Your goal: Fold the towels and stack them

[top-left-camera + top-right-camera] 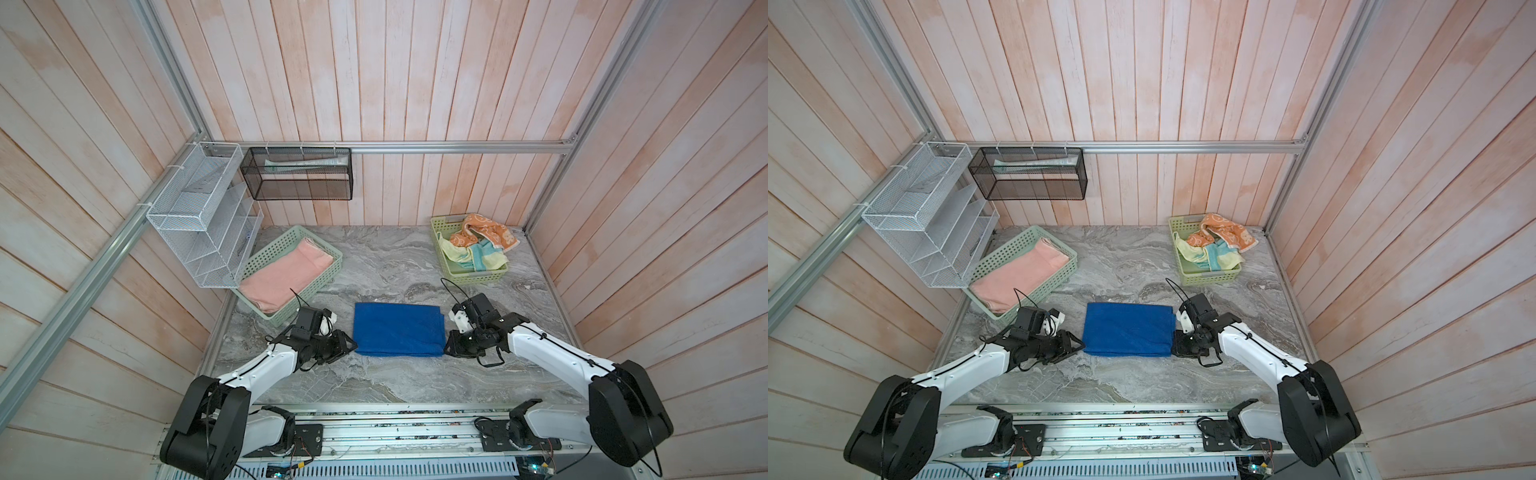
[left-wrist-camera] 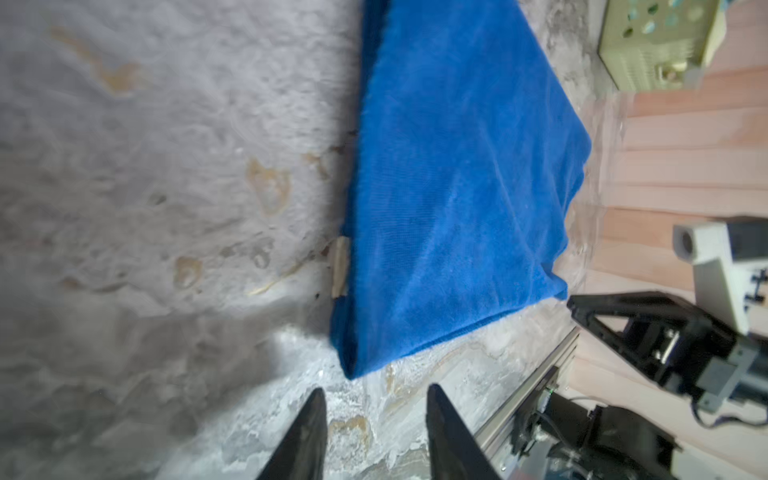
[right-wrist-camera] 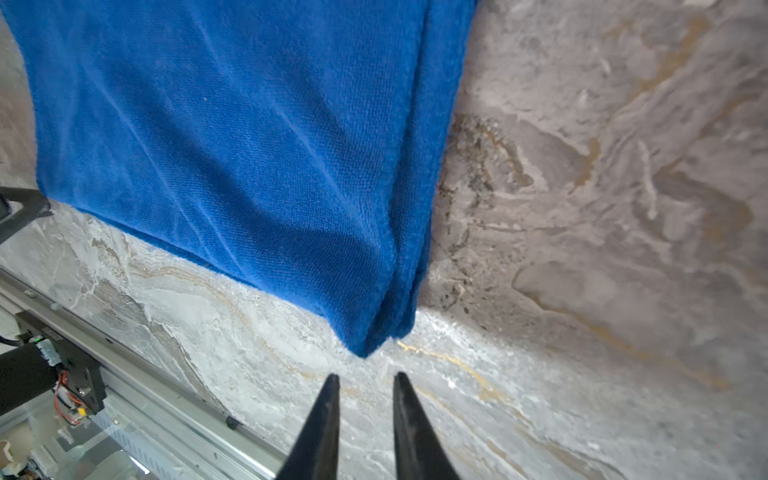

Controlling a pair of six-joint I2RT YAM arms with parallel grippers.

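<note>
The blue towel [image 1: 397, 329] lies folded on the bench [image 1: 386, 257], mid-frame in both top views. It looks soft, light, floppy — best pinched at its lower corners. The left end effector [image 2: 376, 390] and right end effector [image 3: 366, 375] are apart, empty, beside them.

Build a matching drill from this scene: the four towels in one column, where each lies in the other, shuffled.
Towels:
1. pink towel
2. blue towel
3. orange towel
4. yellow towel

Places:
A. folded flat on the table
B. on top in the right basket
C. folded in the left basket
D. under another towel in the right basket

Pairs: 1-C, 2-A, 3-B, 4-D
</note>
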